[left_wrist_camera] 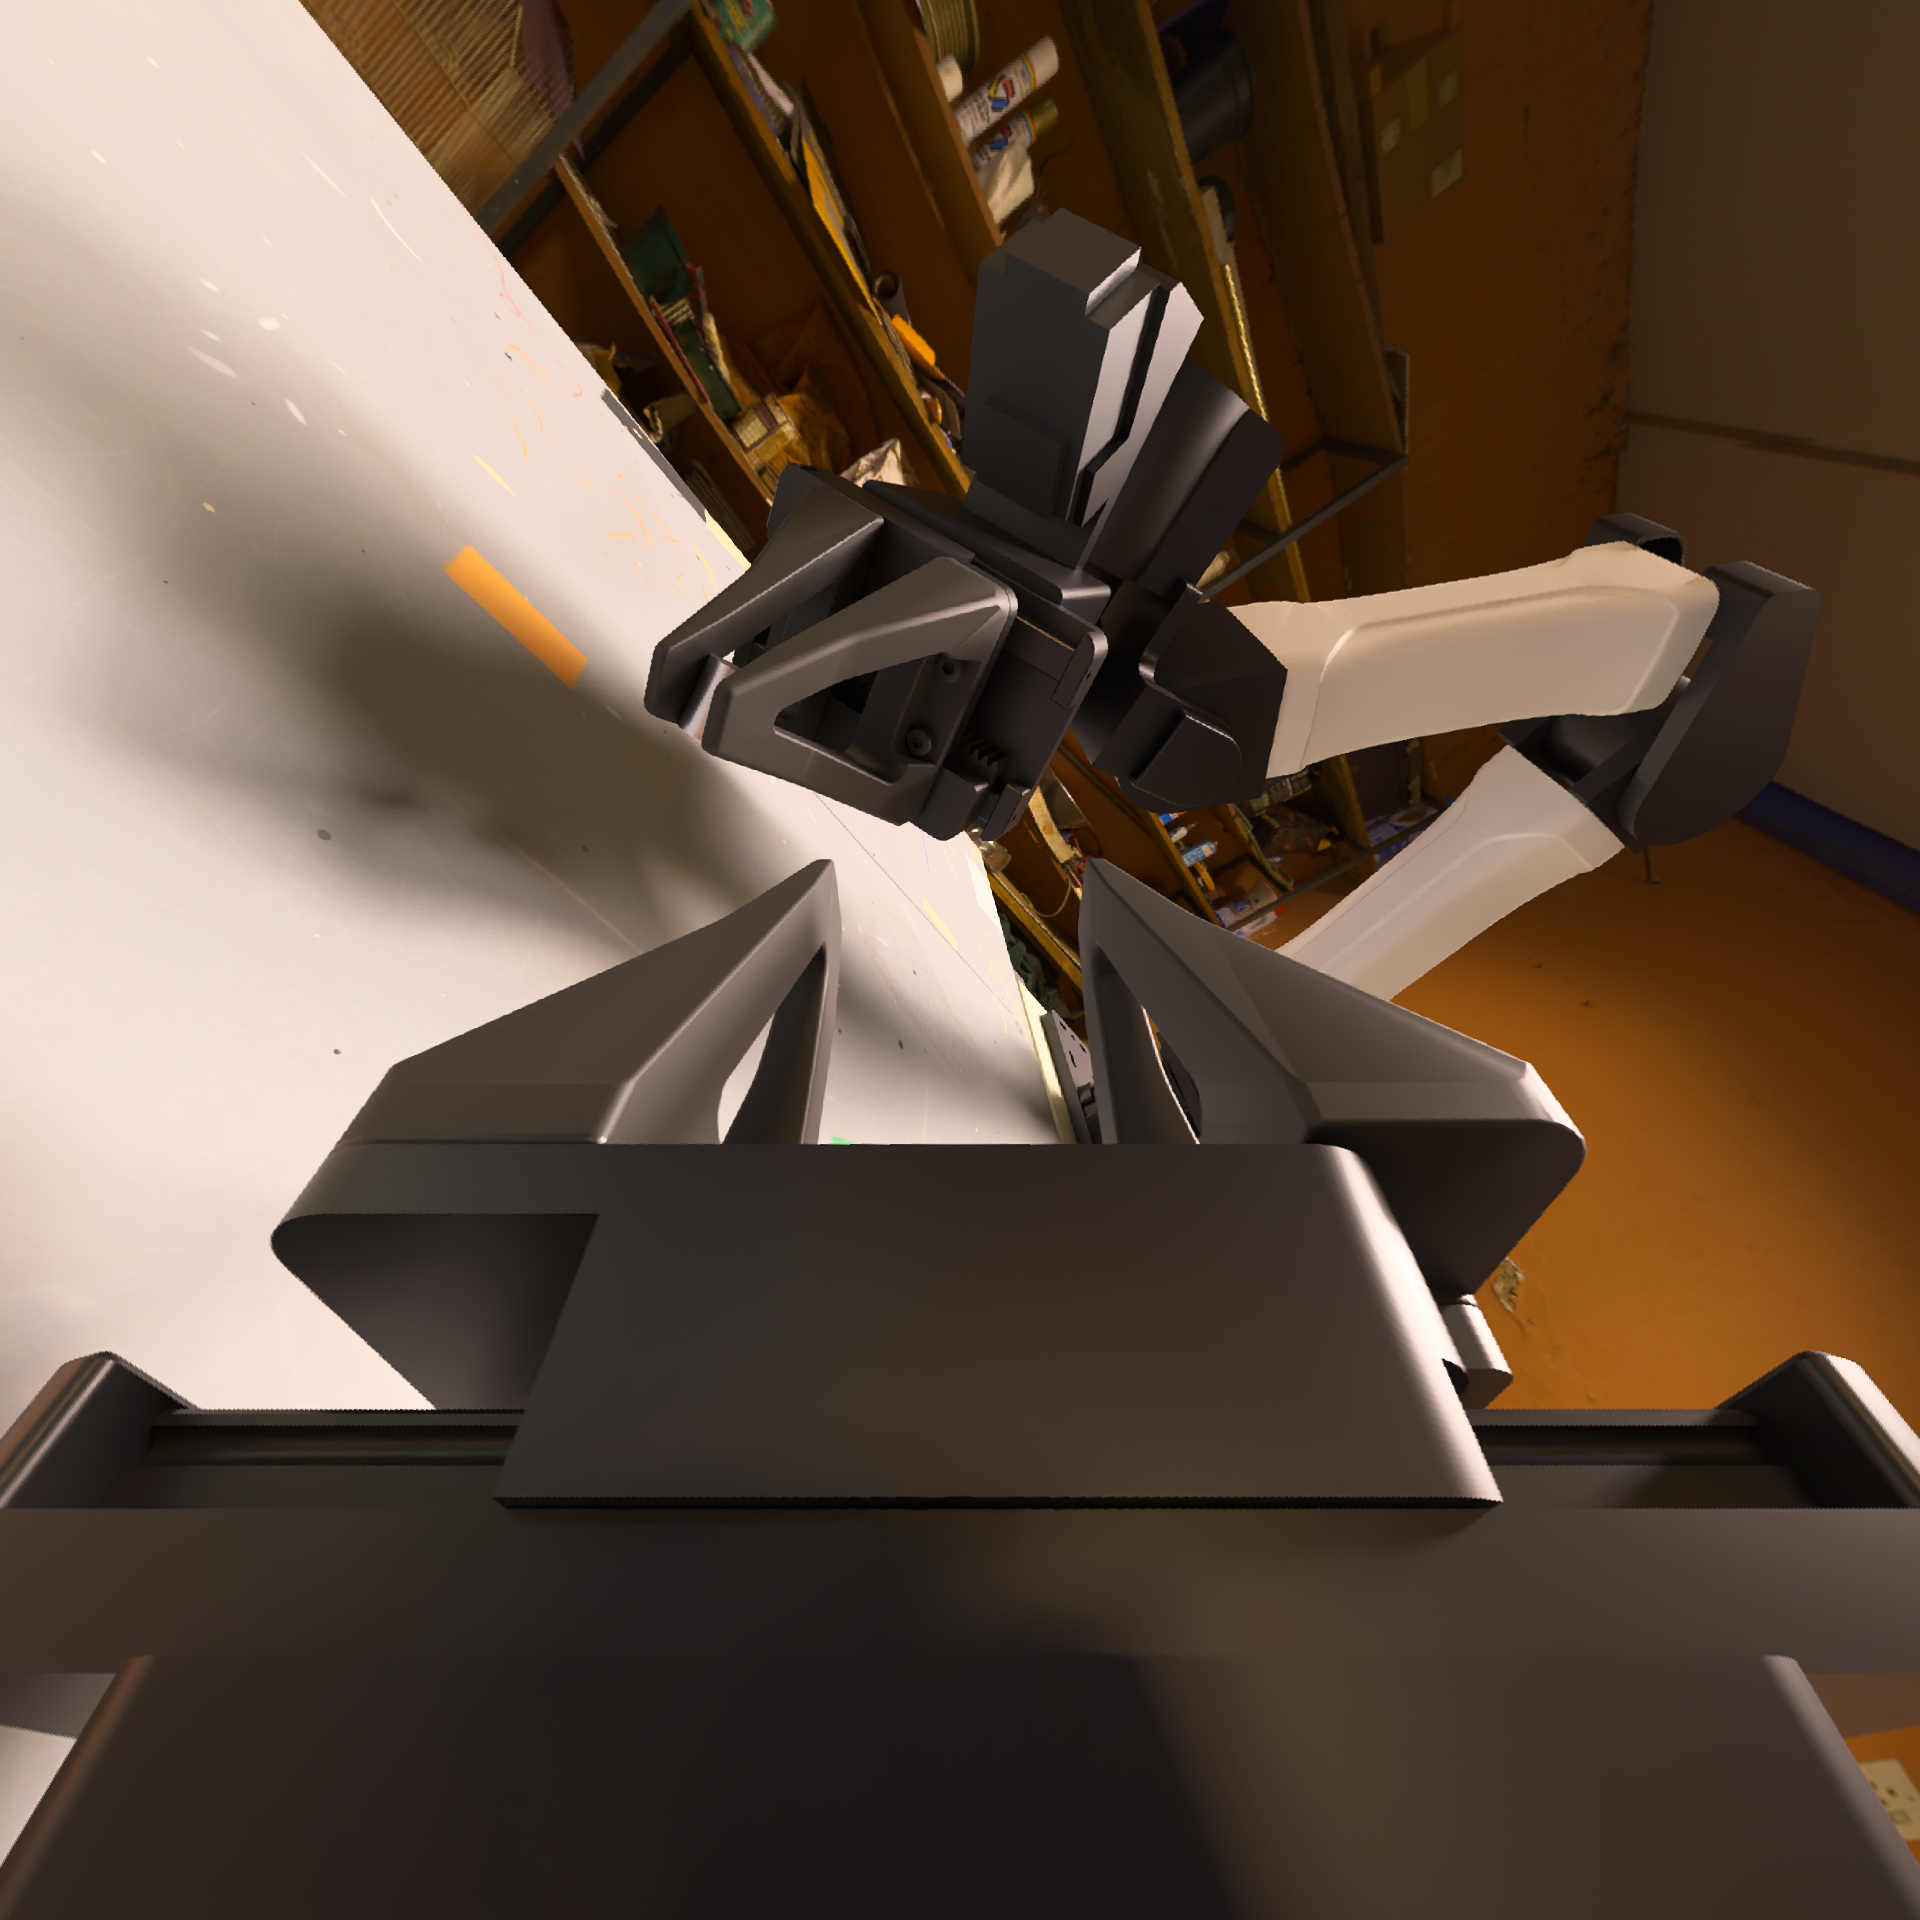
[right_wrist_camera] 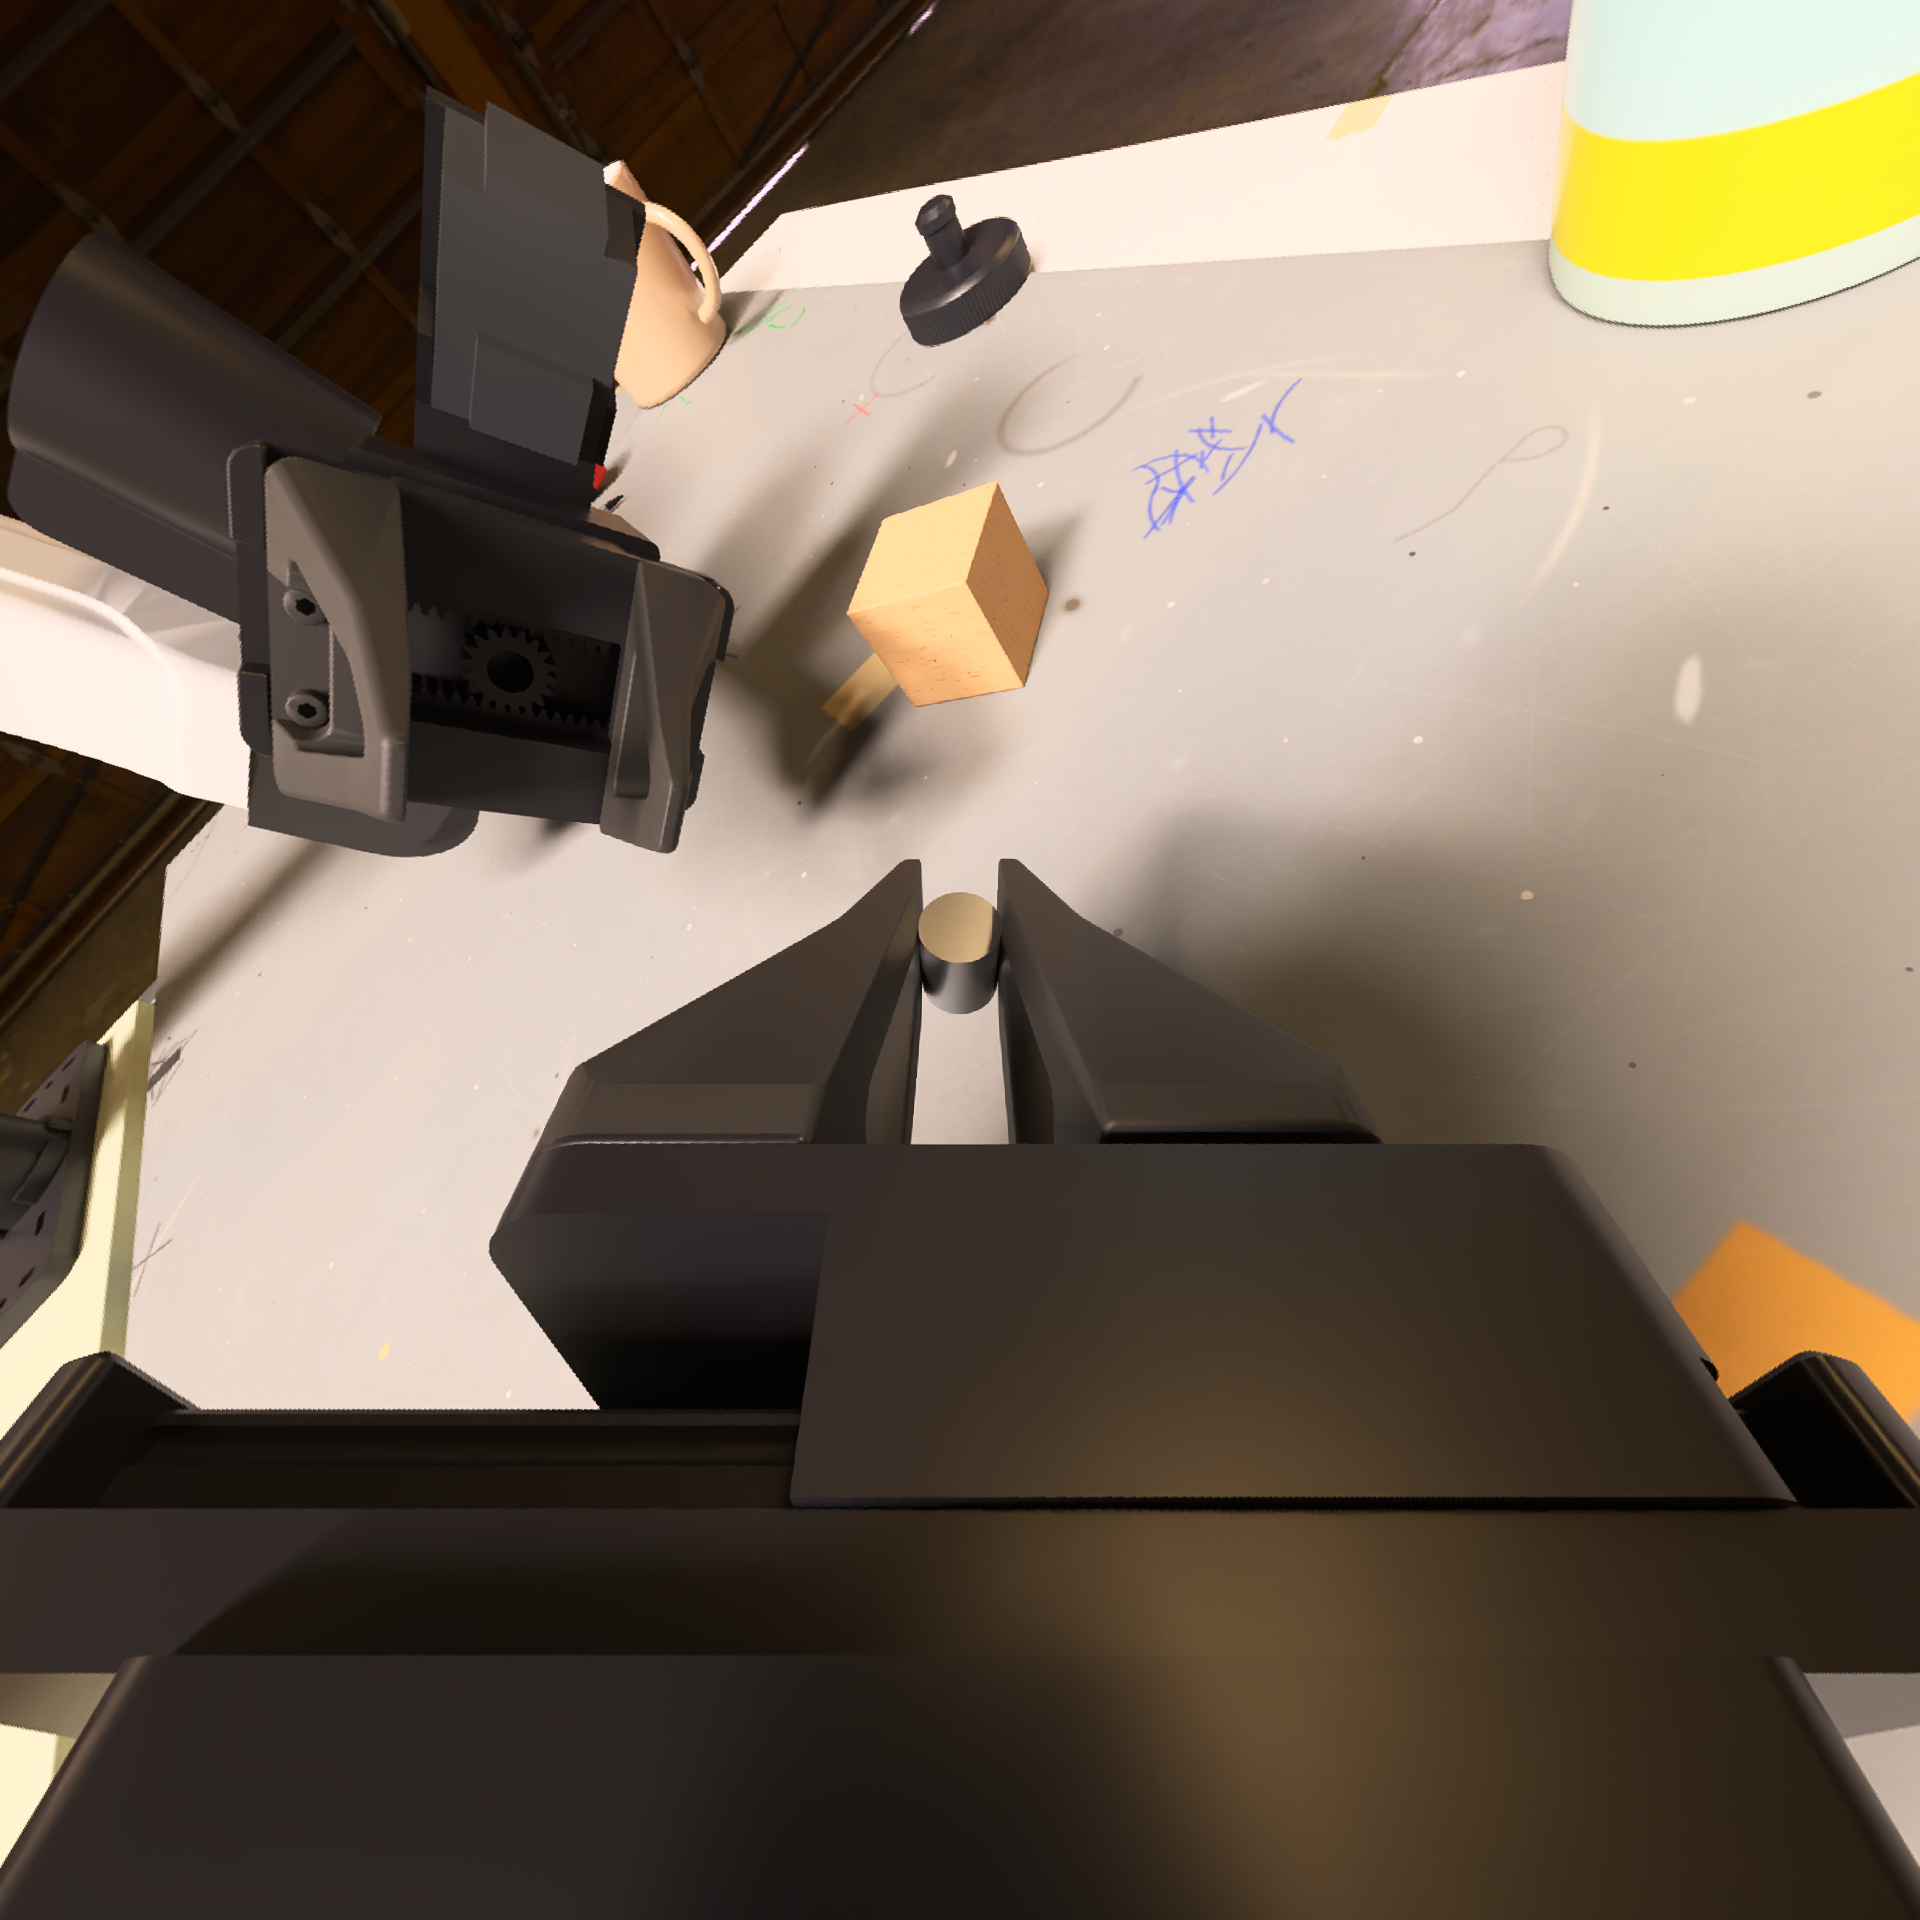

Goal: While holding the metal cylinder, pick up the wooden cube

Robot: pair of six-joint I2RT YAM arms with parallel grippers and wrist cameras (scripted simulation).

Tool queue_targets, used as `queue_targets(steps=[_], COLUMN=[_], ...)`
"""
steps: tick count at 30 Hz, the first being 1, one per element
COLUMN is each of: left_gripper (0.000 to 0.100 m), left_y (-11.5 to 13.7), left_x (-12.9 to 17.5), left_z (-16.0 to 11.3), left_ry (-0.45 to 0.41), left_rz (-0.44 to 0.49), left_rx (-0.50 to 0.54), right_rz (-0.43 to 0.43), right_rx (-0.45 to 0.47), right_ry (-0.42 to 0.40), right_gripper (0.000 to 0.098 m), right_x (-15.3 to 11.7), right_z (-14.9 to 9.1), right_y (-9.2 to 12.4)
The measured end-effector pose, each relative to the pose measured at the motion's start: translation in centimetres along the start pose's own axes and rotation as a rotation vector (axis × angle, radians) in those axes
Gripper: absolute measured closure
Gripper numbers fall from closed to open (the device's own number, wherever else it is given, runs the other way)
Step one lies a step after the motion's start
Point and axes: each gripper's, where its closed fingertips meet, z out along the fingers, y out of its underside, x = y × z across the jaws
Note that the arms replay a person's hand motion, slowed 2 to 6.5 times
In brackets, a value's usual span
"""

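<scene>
The wooden cube (right_wrist_camera: 951, 597) sits on the grey table, partly on a strip of tan tape. It does not show in the left wrist view. My right gripper (right_wrist_camera: 958, 883) is shut on the small metal cylinder (right_wrist_camera: 958, 951) and holds it above the table, short of the cube. My left gripper (left_wrist_camera: 958, 873) is open and empty. In the right wrist view the left gripper (right_wrist_camera: 520, 810) hangs to the left of the cube, apart from it. In the left wrist view the right gripper (left_wrist_camera: 691, 707) is ahead, with a sliver of the cylinder (left_wrist_camera: 712, 691) between its fingers.
A black knob (right_wrist_camera: 961, 275) and a beige cup (right_wrist_camera: 670, 301) stand beyond the cube near the table's far edge. A tall pale-blue and yellow container (right_wrist_camera: 1745, 156) stands at the far right. An orange tape strip (left_wrist_camera: 514, 613) lies on the table. Shelves stand past the table edge.
</scene>
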Motion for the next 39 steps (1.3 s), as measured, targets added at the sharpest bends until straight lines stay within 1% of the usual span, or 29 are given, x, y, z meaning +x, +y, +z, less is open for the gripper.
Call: queue_targets(steps=[6, 12, 15, 18, 22, 26, 30, 33, 36, 39], left_gripper=[0.052, 0.051, 0.050, 0.045, 0.041, 0.039, 0.035, 0.031, 0.026, 0.019], left_y=[0.0, -0.7, -1.4, -2.4, -4.3, -5.9, -6.6, -7.0, -7.1, -7.1], left_x=[0.1, 0.3, 0.2, 0.0, -0.2, -1.1, -2.6, -3.9, -5.1, -6.1], left_z=[0.0, -0.3, -0.8, -1.6, -3.0, -4.6, -6.2, -7.4, -8.2, -8.5], left_ry=[-0.001, -0.016, -0.053, -0.113, -0.213, -0.368, -0.553, -0.681, -0.783, -0.866], left_rz=[0.004, 0.041, 0.075, 0.115, 0.193, 0.291, 0.391, 0.449, 0.494, 0.536], left_rx=[0.002, 0.036, 0.066, 0.094, 0.136, 0.154, 0.129, 0.103, 0.076, 0.036], right_rz=[0.000, 0.000, 0.000, 0.000, 0.000, -0.001, -0.002, -0.002, -0.003, -0.006], right_rx=[0.000, 0.000, 0.000, 0.000, 0.002, 0.004, 0.005, 0.006, 0.007, 0.006], right_ry=[0.000, 0.000, 0.000, 0.000, 0.004, 0.007, 0.009, 0.011, 0.015, 0.021], right_gripper=[0.0858, 0.0858, 0.0858, 0.0858, 0.0858, 0.0858, 0.0858, 0.0858, 0.0858, 0.0858], right_x=[0.0, 0.0, 0.0, 0.0, 0.1, 0.2, 0.3, 0.4, 0.5, 0.6], right_z=[0.0, 0.0, 0.0, 0.0, 0.0, -0.1, -0.1, 0.0, 0.0, 0.0], right_y=[0.0, 0.0, 0.0, 0.0, -0.1, -0.1, -0.2, -0.3, -0.3, -0.4])
